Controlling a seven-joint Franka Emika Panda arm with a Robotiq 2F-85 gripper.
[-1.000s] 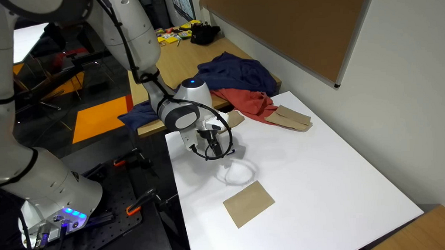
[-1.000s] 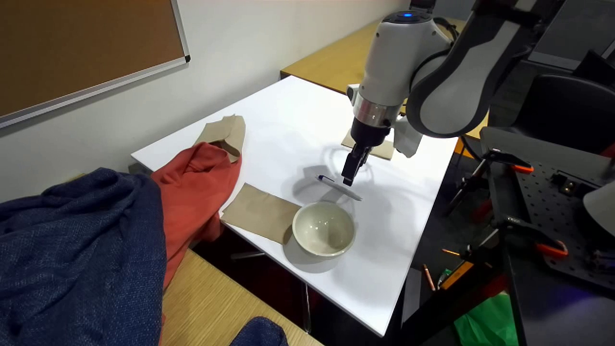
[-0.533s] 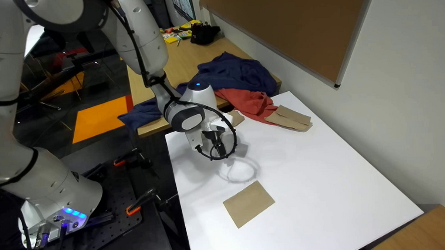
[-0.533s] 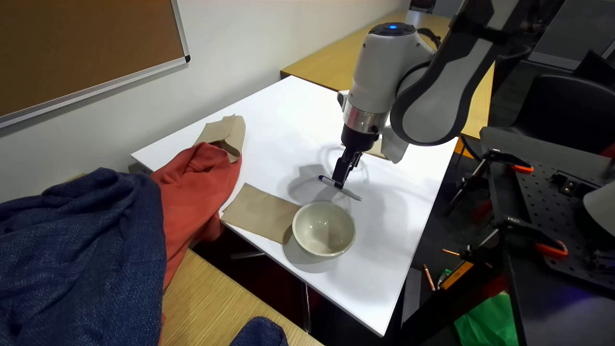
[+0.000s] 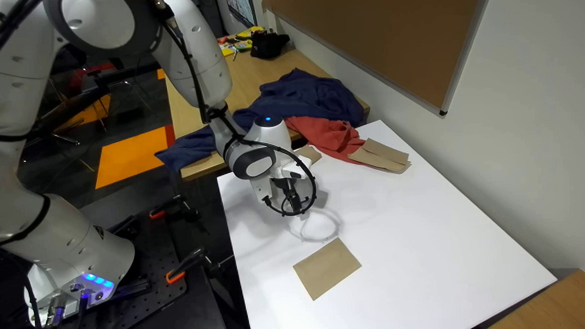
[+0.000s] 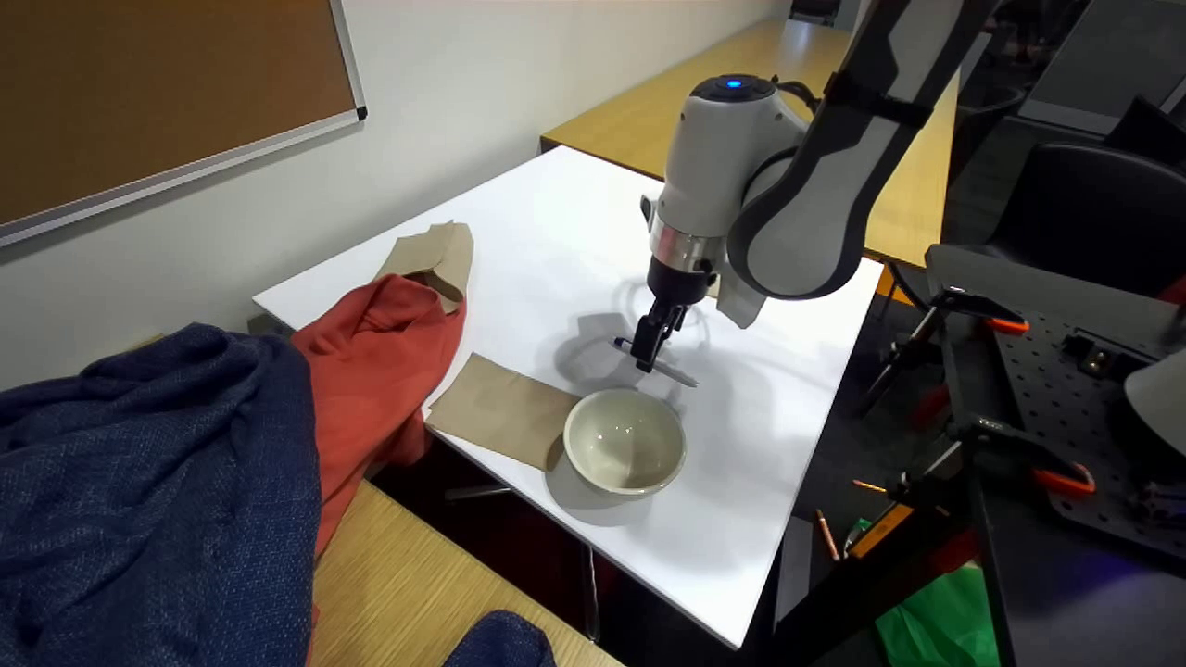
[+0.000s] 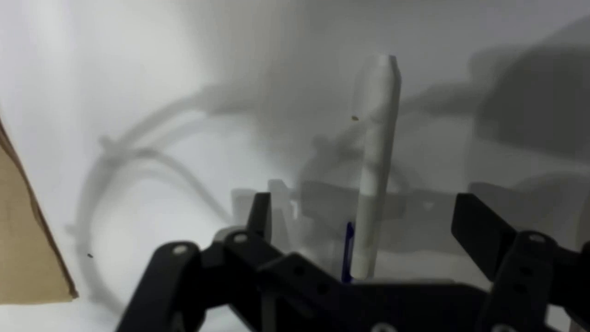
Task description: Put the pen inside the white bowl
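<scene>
The pen [image 6: 676, 375] is a thin white stick with a dark blue clip. It lies flat on the white table beside the bowl, and the gripper hides its middle in that exterior view. The wrist view shows the pen [image 7: 379, 157] lengthwise, its clip end between the fingers. My gripper [image 7: 368, 221] is open, one finger on each side of the pen, touching neither. In both exterior views the gripper [image 6: 646, 361] [image 5: 296, 208] points down, low over the table. The white bowl [image 6: 602, 449] stands upright near the table edge, with nothing seen inside.
A tan cardboard piece [image 6: 500, 412] lies against the bowl's side. Another cardboard square [image 5: 328, 269] lies on the table, its edge also in the wrist view [image 7: 32, 240]. Folded cardboard [image 6: 431, 259], a red cloth [image 6: 380, 371] and navy cloth [image 6: 157, 491] lie at the table's side.
My gripper has moved across and down to the pen, staying open now. The pen, the bowl and the cardboard have not moved.
</scene>
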